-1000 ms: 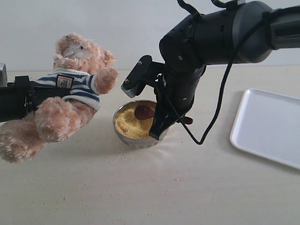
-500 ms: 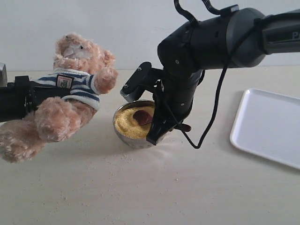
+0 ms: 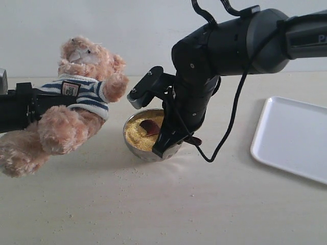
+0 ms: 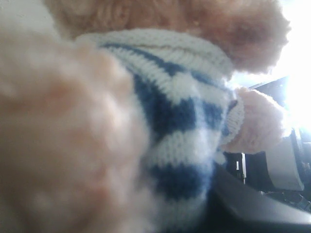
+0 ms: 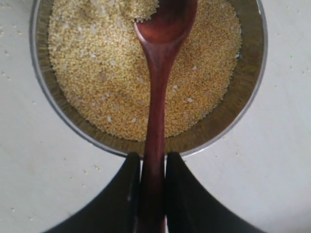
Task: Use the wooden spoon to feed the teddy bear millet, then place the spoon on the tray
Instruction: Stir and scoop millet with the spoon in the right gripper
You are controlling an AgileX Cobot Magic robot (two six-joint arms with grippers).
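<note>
The teddy bear [image 3: 76, 97] in its striped shirt [image 4: 180, 126] hangs above the table at the left, held around the body by my left gripper [image 3: 30, 104], one of whose fingers shows across the front of the shirt. The metal bowl [image 3: 134, 141] of millet [image 5: 112, 77] sits at the table's middle. My right gripper [image 5: 153, 162] is shut on the wooden spoon's handle [image 5: 154, 141] just outside the bowl's rim. The spoon's bowl [image 3: 149, 127] dips into the grains, tip partly buried. The white tray [image 3: 294, 138] lies at the right.
Scattered millet specks [image 3: 127, 173] dot the table around the bowl. The right arm's black cable [image 3: 232, 127] loops down beside the bowl. A pale wall [image 3: 143, 30] stands behind the table.
The right gripper has moved left and lower, pushing the spoon's bowl further into the millet. The bear and left arm have stayed put.
</note>
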